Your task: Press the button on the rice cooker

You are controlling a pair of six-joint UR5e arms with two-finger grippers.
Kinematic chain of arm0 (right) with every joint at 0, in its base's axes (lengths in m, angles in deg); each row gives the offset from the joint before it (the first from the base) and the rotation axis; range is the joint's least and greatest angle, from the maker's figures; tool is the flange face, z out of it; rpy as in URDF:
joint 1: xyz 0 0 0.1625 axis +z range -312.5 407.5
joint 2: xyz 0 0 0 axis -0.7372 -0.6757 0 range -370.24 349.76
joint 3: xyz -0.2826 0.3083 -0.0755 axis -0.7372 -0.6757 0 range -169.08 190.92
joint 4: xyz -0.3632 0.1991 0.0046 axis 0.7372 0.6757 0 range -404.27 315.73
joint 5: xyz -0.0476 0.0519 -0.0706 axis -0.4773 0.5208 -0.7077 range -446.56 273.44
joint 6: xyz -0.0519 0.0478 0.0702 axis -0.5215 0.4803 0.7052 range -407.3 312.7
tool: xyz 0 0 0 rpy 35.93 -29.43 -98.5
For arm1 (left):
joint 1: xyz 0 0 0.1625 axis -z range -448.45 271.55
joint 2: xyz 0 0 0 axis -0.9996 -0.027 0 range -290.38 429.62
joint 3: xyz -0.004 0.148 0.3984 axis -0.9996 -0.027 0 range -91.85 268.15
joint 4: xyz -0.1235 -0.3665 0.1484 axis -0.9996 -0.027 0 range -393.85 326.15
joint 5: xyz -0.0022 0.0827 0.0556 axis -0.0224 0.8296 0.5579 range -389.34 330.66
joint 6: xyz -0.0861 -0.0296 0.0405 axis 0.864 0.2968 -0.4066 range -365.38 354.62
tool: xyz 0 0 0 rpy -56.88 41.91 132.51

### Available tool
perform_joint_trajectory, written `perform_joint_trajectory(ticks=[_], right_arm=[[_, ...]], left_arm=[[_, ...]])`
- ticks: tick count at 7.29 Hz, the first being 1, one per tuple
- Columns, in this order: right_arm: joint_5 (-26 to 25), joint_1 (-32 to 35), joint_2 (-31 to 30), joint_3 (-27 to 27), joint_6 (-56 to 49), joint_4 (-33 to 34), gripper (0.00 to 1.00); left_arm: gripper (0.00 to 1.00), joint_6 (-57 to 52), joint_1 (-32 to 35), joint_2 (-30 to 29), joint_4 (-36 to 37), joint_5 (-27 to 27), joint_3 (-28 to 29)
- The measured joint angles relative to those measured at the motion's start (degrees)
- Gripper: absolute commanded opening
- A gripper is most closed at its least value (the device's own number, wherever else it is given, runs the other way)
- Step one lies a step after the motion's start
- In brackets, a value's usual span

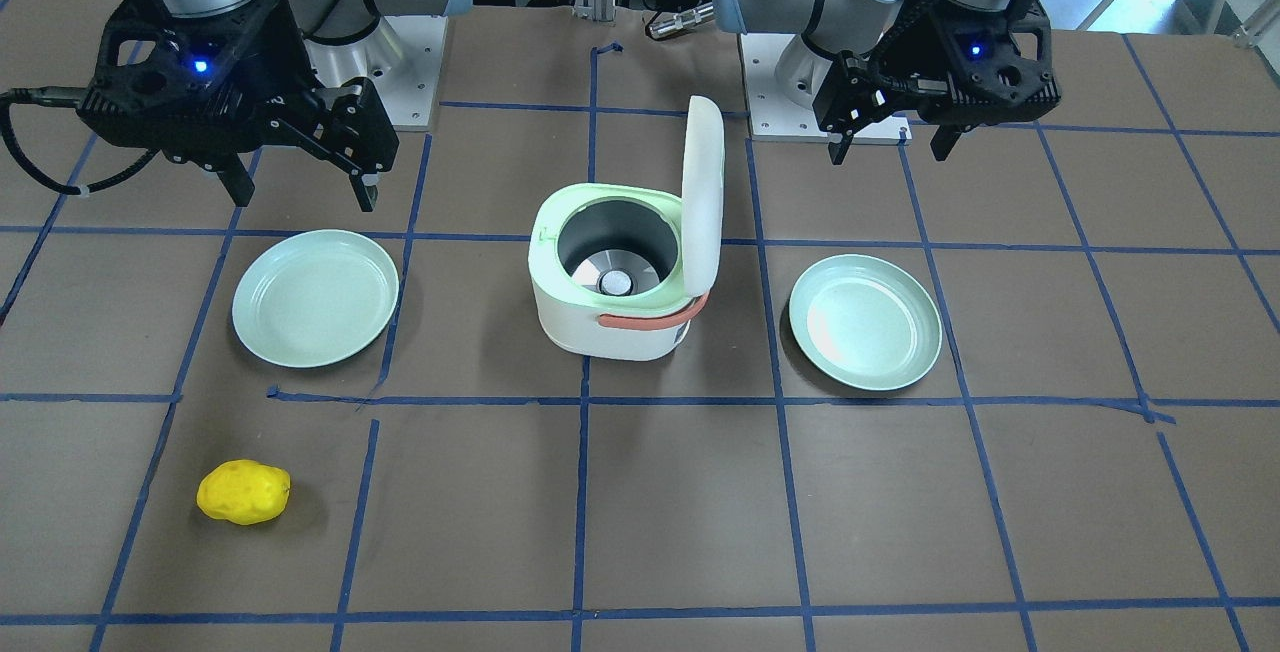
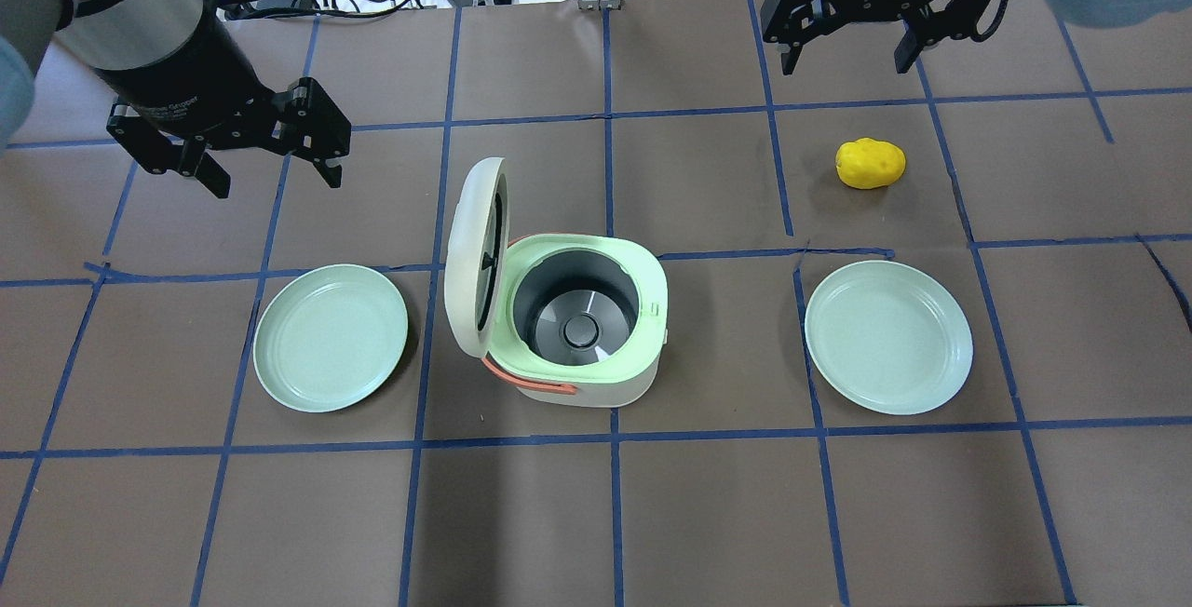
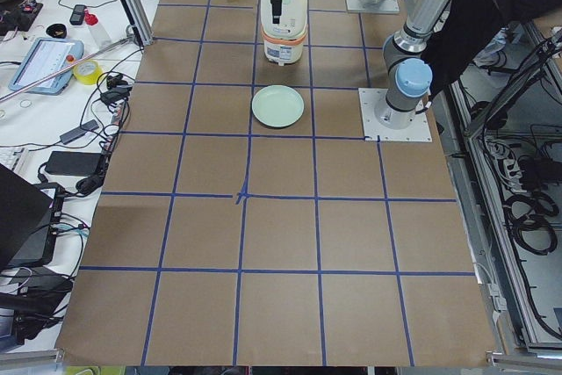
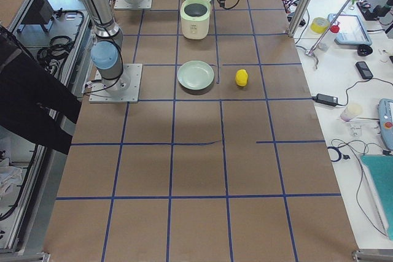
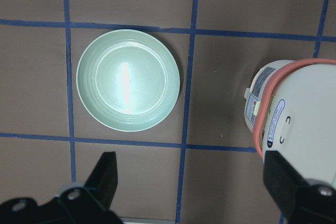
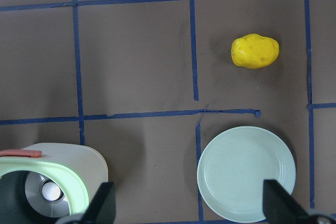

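Note:
The white rice cooker [image 2: 643, 384] with a mint-green rim stands at the table's middle, its lid [image 2: 475, 253] swung up and open. The button [image 2: 664, 309] is a small pale pad on the rim's edge opposite the lid; it also shows in the front-facing view [image 1: 541, 232]. My left gripper [image 2: 277, 179] is open and empty, raised beyond the cooker on its lid side. My right gripper [image 2: 847, 62] is open and empty, far back on the other side. Neither touches the cooker [image 1: 600, 327]. The left wrist view shows the cooker's outer wall [image 5: 294, 114].
Two mint plates lie either side of the cooker, one on the left [image 2: 331, 337] and one on the right [image 2: 889, 337]. A yellow potato-like object [image 2: 870, 163] lies beyond the right plate, below my right gripper [image 6: 189, 208]. Blue tape lines grid the brown table.

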Motion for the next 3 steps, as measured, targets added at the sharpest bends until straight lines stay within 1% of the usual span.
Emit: perform_joint_trajectory(ticks=[3], right_arm=[[0.02, 0.01, -0.06, 0.24, 0.07, -0.17, 1.0]], left_arm=[[1.0, 0.0, 0.0, 0.0, 0.0, 0.0, 0.0]])
